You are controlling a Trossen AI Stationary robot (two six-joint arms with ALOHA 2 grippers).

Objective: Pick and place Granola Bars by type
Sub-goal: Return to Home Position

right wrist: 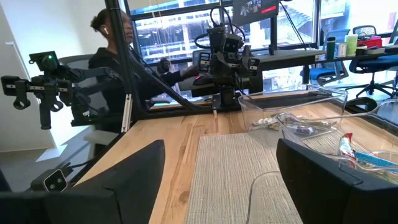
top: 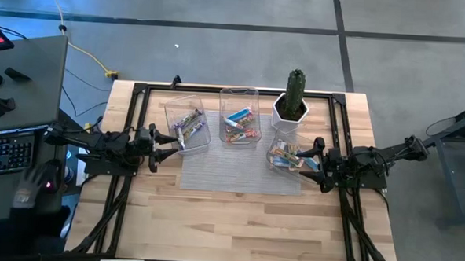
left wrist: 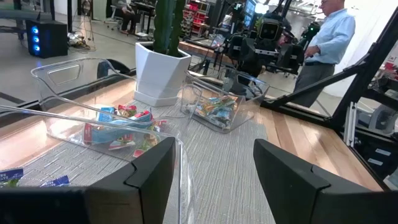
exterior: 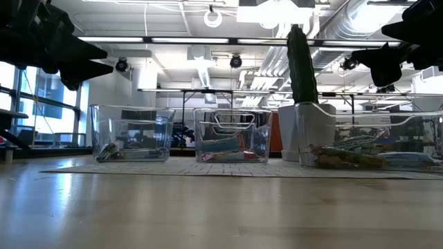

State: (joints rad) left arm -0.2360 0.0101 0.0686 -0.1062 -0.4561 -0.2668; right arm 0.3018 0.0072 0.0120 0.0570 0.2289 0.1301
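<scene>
High view: every granola bar is binned, none loose on the table [top: 236,225] or the grey mat [top: 238,174]. Three clear bins sit along the mat's far edge. Left bin [top: 174,106] holds purple-blue wrappers. Middle bin [top: 238,91] holds the blue and red-orange granola bars [top: 241,123]. Right bin [top: 271,148] holds green-tan/yellowish ones. A cactus [top: 296,86] in a white pot [top: 284,121] stands just behind the right bin, beside the middle one. Left gripper [top: 171,142] is at the left bin's outer side, pointing inward across the table. Right gripper [top: 310,160] mirrors it at the right bin's outer side, its fingers overlapping that bin's edge from above. Low view: both arms hang high, well above the bin rims, touching nothing. Left wrist view: jaws spread wide with nothing between them; past them are the middle bin, the pot, the right bin and the other arm farther off. Right wrist view: same story, jaws spread and empty over the mat, with two bins to one side and the left arm facing it across the table. Background: a person [left wrist: 329,43] in a light blue shirt stands beyond the table on the right arm's side. Another person [right wrist: 115,59] in dark clothes sits behind the left arm's side.
</scene>
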